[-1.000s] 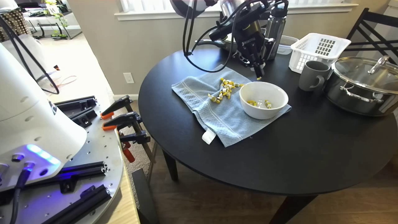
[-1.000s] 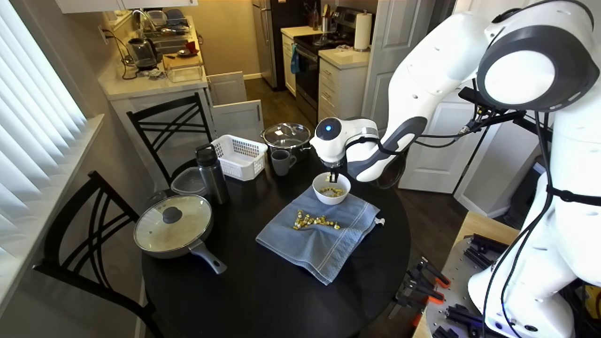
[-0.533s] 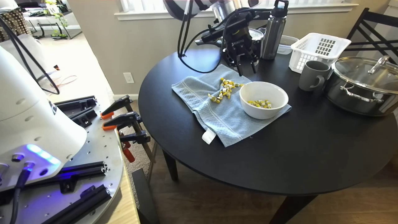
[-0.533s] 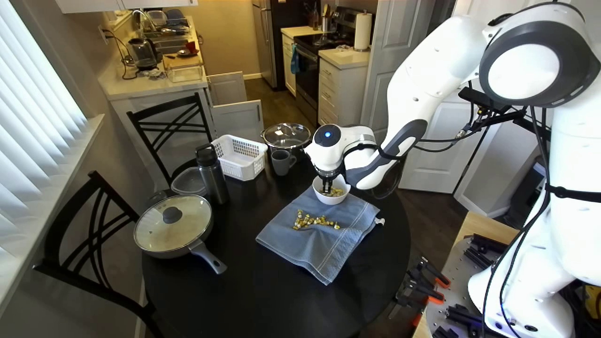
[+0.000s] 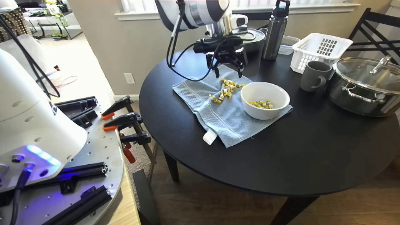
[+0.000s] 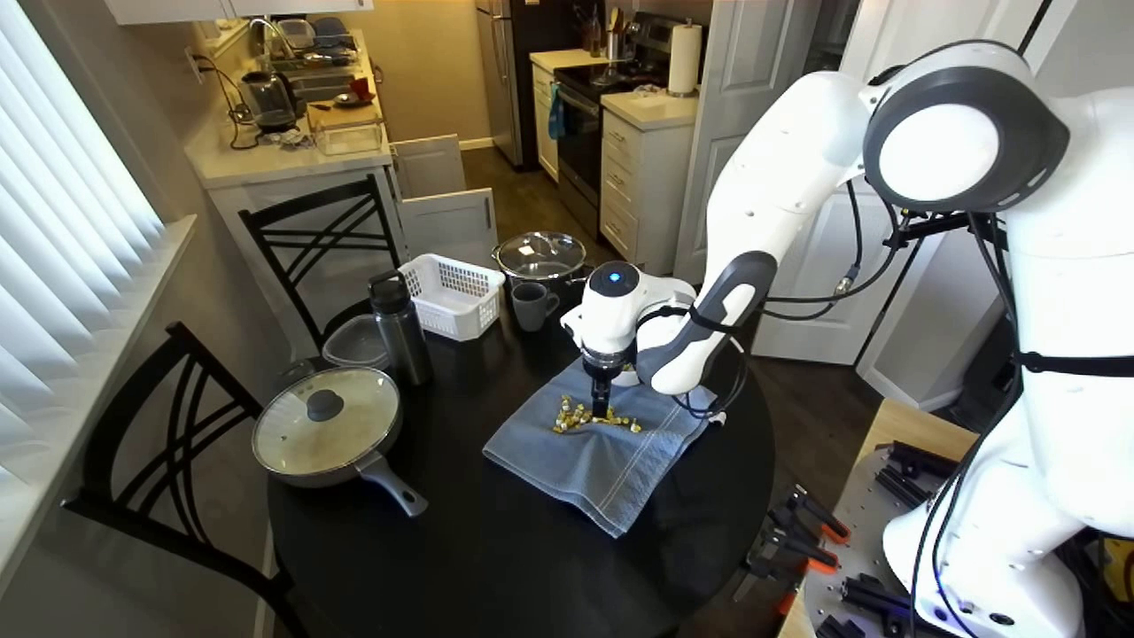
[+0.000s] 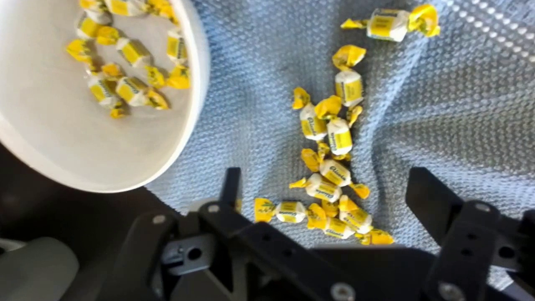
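The fingers [image 7: 430, 200] are spread wide apart above the blue towel [image 5: 231, 125], and they hold nothing. In the wrist view, a loose group of wrapped candies [image 7: 339, 136], yellow and white, lies on this towel, and a part of the group shows in the gap between the two fingers. A white bowl [image 5: 265, 115] stands upright on the towel, to the right of the group in an exterior view, and more candies [image 7: 131, 52] with the same wrapping lie at its bottom. The towel rests on a round black tabletop [image 5: 281, 156]; a white tag [image 5: 210, 137] sticks out at the towel's near left edge. On the right, a grey mug [image 5: 315, 76] stands just beside a pot [image 5: 356, 103], which is covered with a glass lid [image 5: 356, 72]. Behind the mug there is a white basket [image 5: 303, 59], and to the left of it are a clear plastic container [image 5: 285, 50] and a tall metal bottle [image 5: 275, 34] with a black cap [image 5: 280, 12]. In an exterior view, a lidded pan [image 6: 328, 434] stands on the left part of the tabletop, and its grey handle [image 6: 392, 486] points to the right and toward the near side.
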